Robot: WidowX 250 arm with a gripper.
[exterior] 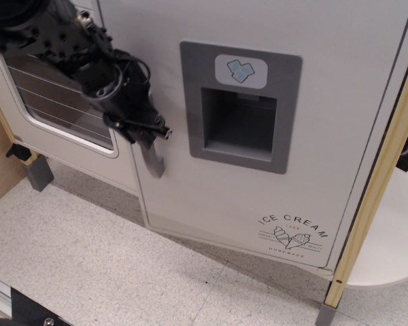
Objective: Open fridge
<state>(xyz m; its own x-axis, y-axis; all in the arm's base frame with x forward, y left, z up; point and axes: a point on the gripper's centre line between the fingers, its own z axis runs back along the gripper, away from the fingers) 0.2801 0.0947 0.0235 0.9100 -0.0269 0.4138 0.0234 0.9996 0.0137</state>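
- Speckled pale floor (102,272) fills the bottom, with a wooden post (374,197) out at 4 o'clock.
- Fridge (313,170) door takes up the middle and right, its left edge swung out a bit.
- Black hand (139,129) at 9 o'clock is clamped on the grey handle (151,159).
- Oven door (61,102) sits behind, far left.

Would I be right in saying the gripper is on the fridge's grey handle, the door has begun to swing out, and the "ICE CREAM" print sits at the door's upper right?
Nearly. The print sits at the lower right of the fridge door, as observation.image shows. The gripper is indeed on the handle.
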